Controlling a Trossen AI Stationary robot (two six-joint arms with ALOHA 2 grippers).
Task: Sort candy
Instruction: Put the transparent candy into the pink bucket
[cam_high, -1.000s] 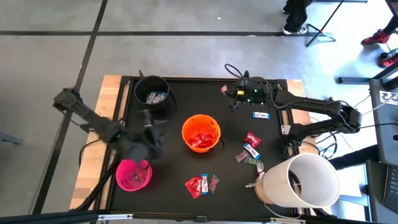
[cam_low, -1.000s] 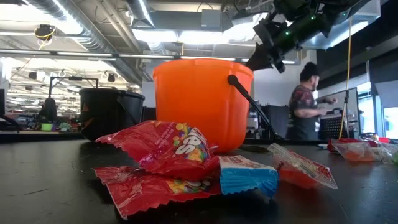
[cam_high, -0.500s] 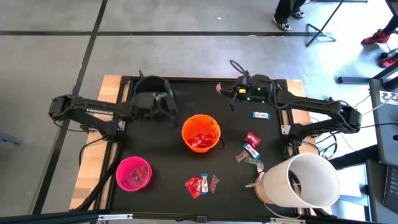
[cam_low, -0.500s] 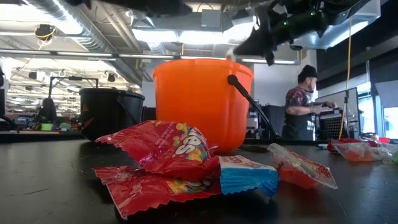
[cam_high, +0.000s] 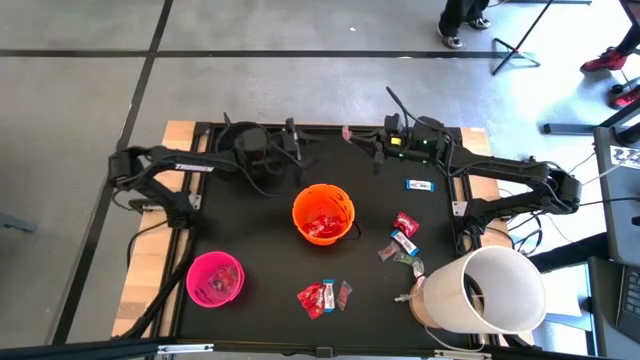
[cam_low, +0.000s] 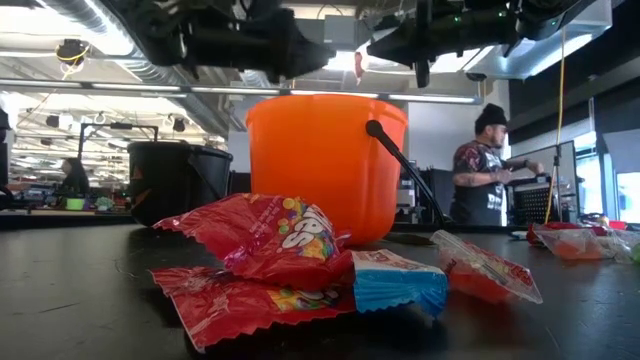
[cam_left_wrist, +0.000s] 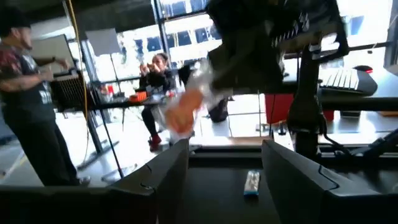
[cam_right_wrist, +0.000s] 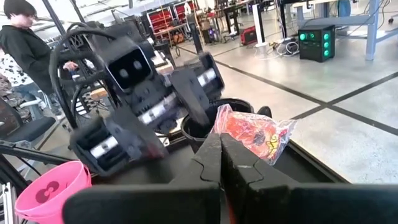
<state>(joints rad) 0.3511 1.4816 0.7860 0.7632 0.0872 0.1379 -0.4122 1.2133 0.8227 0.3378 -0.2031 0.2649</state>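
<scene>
My right gripper (cam_high: 352, 137) is up over the table's far edge, shut on an orange candy (cam_right_wrist: 252, 132) in a clear wrapper. My left gripper (cam_high: 297, 138) hangs open just to its left, beside the black bucket (cam_high: 240, 135), and its fingers (cam_left_wrist: 177, 171) face the candy (cam_left_wrist: 186, 109) without touching it. More candy lies flat on the table. A blue-and-white bar (cam_high: 420, 185) sits near the right arm. Red packets (cam_high: 405, 225) lie right of the orange bucket (cam_high: 297, 205), and others (cam_high: 320, 297) lie near the front edge. My right gripper pinches the candy between its two shut fingers (cam_right_wrist: 214, 158) by one end of the wrapper (cam_right_wrist: 228, 135). The fingers lie roughly level and point toward the table's left. The candy is lifted clear, well above the table (cam_low: 358, 66).
The pink bucket (cam_high: 192, 275) stands near the front left. A large white bucket (cam_high: 480, 290) lies at the front right corner. The orange bucket holds red packets. People stand in the room beyond the table.
My left arm has swung from above the pink bucket toward the far edge, then right past the black bucket, and has ended facing my right gripper. My right gripper has edged left with the candy.
</scene>
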